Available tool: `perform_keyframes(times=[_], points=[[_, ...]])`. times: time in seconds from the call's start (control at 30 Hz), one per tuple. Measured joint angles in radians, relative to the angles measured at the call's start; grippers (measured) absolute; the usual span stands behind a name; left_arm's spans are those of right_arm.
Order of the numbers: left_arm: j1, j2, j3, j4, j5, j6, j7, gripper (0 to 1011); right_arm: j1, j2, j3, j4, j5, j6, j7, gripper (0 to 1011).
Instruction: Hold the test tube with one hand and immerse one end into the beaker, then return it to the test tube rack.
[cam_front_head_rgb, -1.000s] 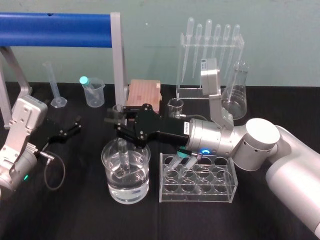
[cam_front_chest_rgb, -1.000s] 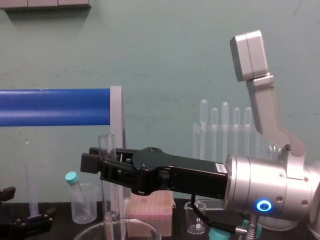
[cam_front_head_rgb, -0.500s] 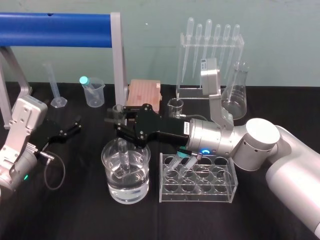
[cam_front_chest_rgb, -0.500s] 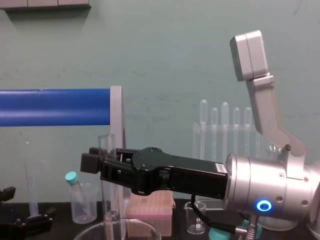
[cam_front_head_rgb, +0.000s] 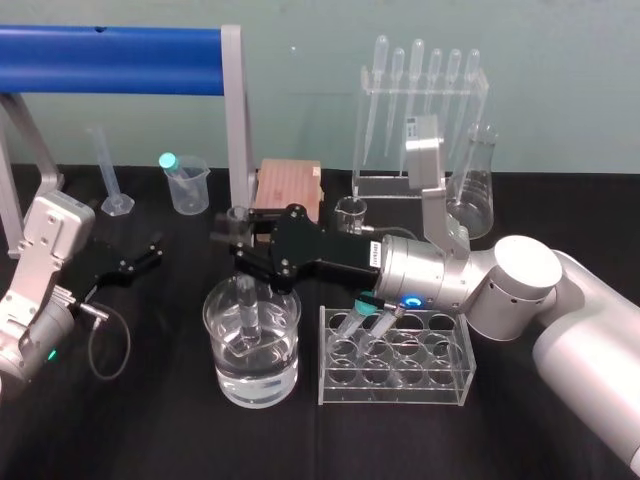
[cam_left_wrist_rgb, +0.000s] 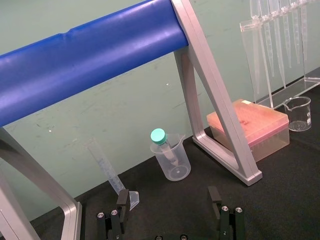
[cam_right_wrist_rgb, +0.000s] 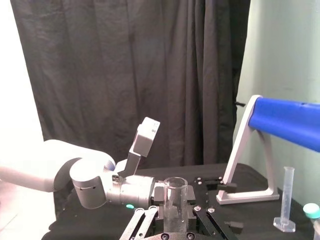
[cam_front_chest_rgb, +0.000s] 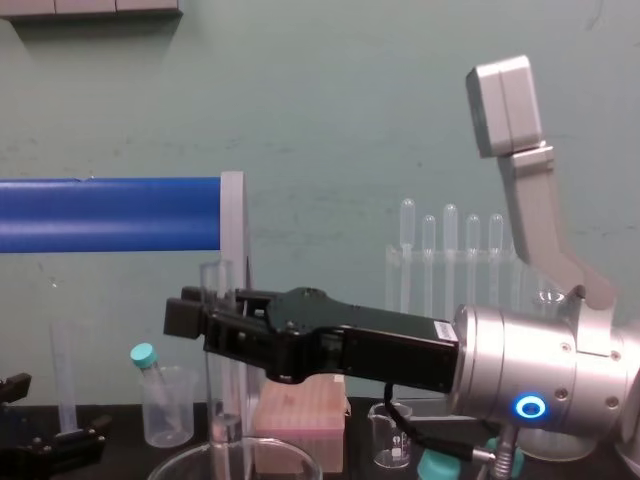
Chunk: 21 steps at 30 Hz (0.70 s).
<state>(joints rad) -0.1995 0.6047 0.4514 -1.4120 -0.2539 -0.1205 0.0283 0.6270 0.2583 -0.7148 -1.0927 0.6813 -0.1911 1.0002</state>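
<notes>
A black table (cam_front_head_rgb: 150, 420) holds laboratory glassware, seen from the robot's head. The right gripper (cam_front_head_rgb: 238, 238), black and reaching in from the right, is closed on the test tube (cam_front_head_rgb: 246, 305) near its upper part and holds it upright. The tube's open rim stands just above the fingers, and its lower part hangs down inside the beaker (cam_front_head_rgb: 285, 375), a wide clear vessel with clear liquid in its lower half. The tube's bottom end is at about the liquid's surface; whether it is under the surface cannot be told.

Just to the right of the beaker is a clear test tube rack (cam_front_head_rgb: 440, 375) with teal-capped tubes (cam_front_head_rgb: 365, 325) leaning in its back row.

From the chest, the right gripper (cam_front_chest_rgb: 195, 310) pinches the test tube (cam_front_chest_rgb: 222, 420) above the beaker's rim (cam_front_chest_rgb: 170, 465). From the right wrist, the tube's round rim (cam_right_wrist_rgb: 175, 185) sits between the two fingers (cam_right_wrist_rgb: 146, 220).

The left gripper (cam_front_head_rgb: 140, 258) rests low on the table at the far left, well apart from the beaker. From its wrist, its fingers (cam_left_wrist_rgb: 122, 200) are spread apart with nothing between them.

Behind stand a blue bar on a metal frame (cam_front_head_rgb: 110, 45), a plastic beaker (cam_front_head_rgb: 188, 185), a pink box (cam_front_head_rgb: 287, 188) and a pipette stand (cam_front_head_rgb: 420, 110).
</notes>
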Motion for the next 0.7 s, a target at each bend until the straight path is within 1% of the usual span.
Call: perform_keyframes(times=[0.17,0.4,0.43,0.7], points=[[0.000,0.000,0.000,0.000,0.000,0.000,0.000,1000,-0.010,0.003,0.018,-0.018,0.002,-0.027,-0.002,243],[0.000,0.000,0.000,0.000,0.000,0.000,0.000,1000,-0.021,0.021,0.054,-0.061,0.005,-0.066,-0.023,243],[0.000,0.000,0.000,0.000,0.000,0.000,0.000,1000,-0.021,0.021,0.054,-0.061,0.005,-0.066,-0.023,243],[0.000,0.000,0.000,0.000,0.000,0.000,0.000,1000,-0.022,0.054,0.100,-0.141,0.015,-0.098,-0.039,243]])
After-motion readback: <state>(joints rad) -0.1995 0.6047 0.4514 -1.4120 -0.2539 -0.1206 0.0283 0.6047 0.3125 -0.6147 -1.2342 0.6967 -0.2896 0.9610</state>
